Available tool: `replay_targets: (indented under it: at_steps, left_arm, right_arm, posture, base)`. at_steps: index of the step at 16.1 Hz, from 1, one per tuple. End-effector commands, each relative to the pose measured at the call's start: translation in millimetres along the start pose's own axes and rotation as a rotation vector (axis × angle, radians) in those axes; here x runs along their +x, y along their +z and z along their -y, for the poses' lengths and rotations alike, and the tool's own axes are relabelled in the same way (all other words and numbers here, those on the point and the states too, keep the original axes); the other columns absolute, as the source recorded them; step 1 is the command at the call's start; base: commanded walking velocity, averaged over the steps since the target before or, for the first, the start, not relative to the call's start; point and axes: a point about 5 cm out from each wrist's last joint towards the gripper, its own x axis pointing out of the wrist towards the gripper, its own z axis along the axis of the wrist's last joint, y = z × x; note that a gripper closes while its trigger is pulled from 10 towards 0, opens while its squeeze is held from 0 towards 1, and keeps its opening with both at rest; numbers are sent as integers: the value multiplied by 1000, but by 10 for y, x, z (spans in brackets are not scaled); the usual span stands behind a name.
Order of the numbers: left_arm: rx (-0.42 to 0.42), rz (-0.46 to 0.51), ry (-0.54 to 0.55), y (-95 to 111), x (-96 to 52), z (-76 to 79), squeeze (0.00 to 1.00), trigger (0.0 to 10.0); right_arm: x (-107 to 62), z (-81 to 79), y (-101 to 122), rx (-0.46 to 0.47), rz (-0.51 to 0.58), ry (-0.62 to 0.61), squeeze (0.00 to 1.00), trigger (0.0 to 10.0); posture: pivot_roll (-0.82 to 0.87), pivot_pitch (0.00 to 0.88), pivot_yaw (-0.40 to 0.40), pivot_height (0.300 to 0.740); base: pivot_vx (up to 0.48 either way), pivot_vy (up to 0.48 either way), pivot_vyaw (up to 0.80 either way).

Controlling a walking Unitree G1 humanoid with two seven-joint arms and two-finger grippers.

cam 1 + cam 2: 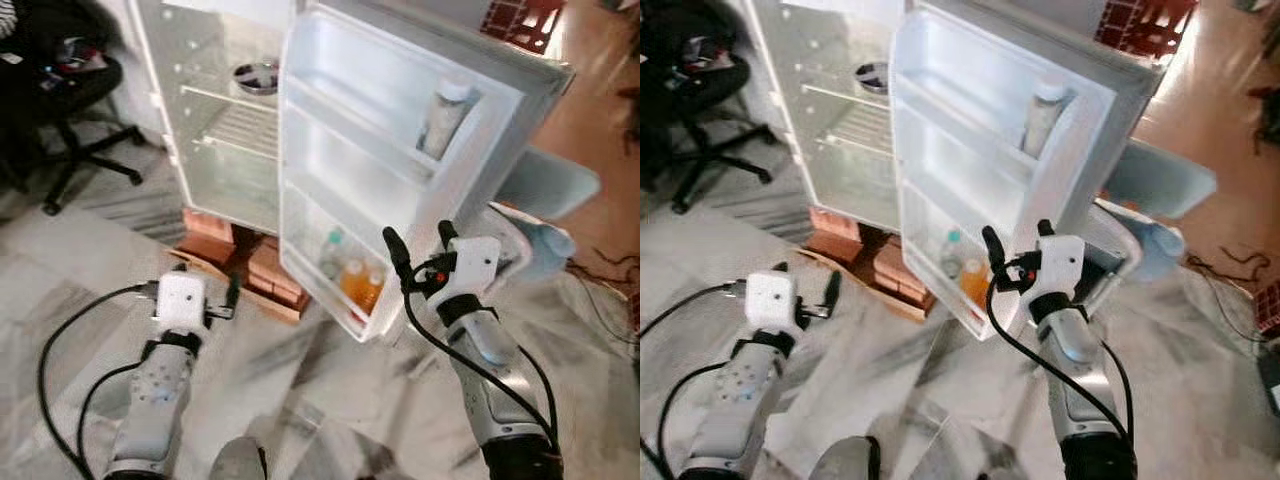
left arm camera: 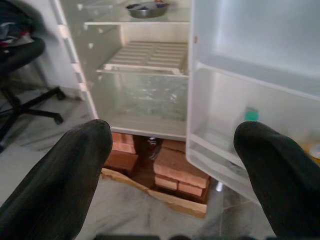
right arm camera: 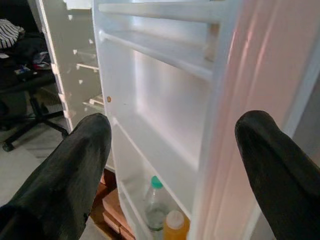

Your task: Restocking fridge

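A white fridge (image 1: 215, 150) stands open, its door (image 1: 400, 130) swung out toward me. The door's top shelf holds a white bottle (image 1: 443, 118). Its bottom shelf holds a clear bottle with a green cap (image 1: 331, 252) and orange juice bottles (image 1: 360, 283). A steel bowl (image 1: 257, 76) sits on a shelf inside. My right gripper (image 1: 420, 243) is open at the door's outer edge, which runs between its fingers in the right wrist view, and it holds nothing. My left gripper (image 1: 190, 285) is open and empty, well above the floor in front of the fridge.
The fridge rests on red bricks (image 1: 240, 255) and a wooden board. A black office chair (image 1: 70, 110) stands to the left. A pale blue-grey object (image 1: 545, 185) sits behind the door on the right, with a red crate (image 1: 525, 18) beyond it. The floor is grey marble.
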Motion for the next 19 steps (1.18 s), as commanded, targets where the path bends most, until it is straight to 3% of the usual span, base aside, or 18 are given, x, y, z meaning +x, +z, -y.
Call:
replay_targets:
  at_steps: [1,6,10,12,19]
  left_arm:
    - [4,-8,-9,-9,11,21,0,10000]
    - [4,-35,-4,-51,7,30,0,10000]
    - [-4,-136,40,-258,-71,-1,0,10000]
    - [-4,-134,50,-292,-118,-38,0,10000]
    - [-27,-102,46,-247,-102,-22,0,10000]
  right_arm:
    - [-15,49,28,-5,12,-18,0,10000]
    - [-1,98,15,-35,1,-60,0,10000]
    - [130,113,59,-37,10,-98,0,10000]
    - [164,122,80,-38,13,-98,0,10000]
    - [10,126,-40,-54,-23,-96,0,10000]
  posture:
    - [115,80,-79,740]
    - [114,83,-79,740]
    - [116,87,-80,740]
    - [118,89,-84,740]
    - [108,91,-84,740]
  base:
    - [0,0,0]
    - [0,0,0]
    - [0,0,0]
    - [0,0,0]
    - [140,-281,0]
